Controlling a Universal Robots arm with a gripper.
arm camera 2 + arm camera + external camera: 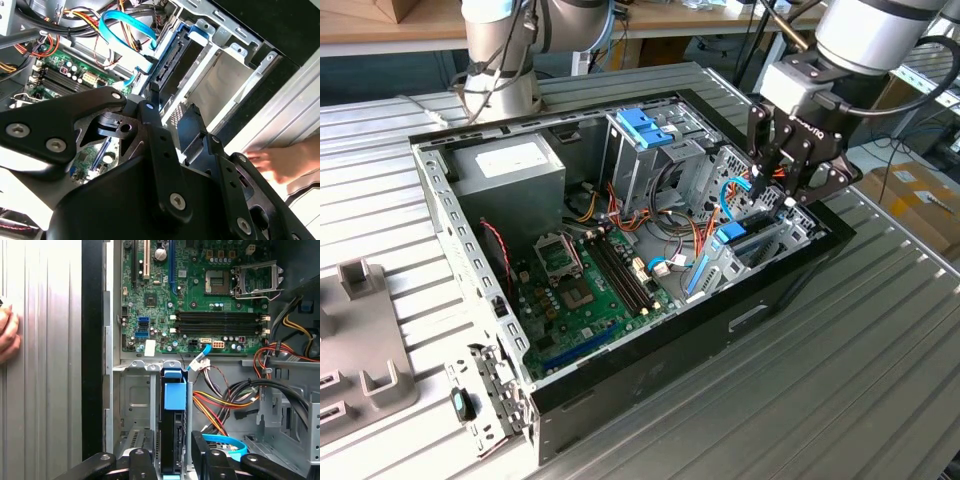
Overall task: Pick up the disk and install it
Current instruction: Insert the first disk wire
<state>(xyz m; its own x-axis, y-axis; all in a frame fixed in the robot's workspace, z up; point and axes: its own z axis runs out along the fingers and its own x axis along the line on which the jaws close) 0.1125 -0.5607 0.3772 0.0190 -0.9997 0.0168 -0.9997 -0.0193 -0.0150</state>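
In the first wrist view the picture's edge cuts off the flat, dark-edged disk with a blue plastic rail (174, 430) and a person's hand (7, 335). The hand is blurred in the second wrist view.

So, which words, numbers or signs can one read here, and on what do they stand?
Only one can be read for certain.
White sticker on the grey power-supply box: print too small.
White lettering on the claw: ROBOTIQ.
Markings on the motherboard: too small.
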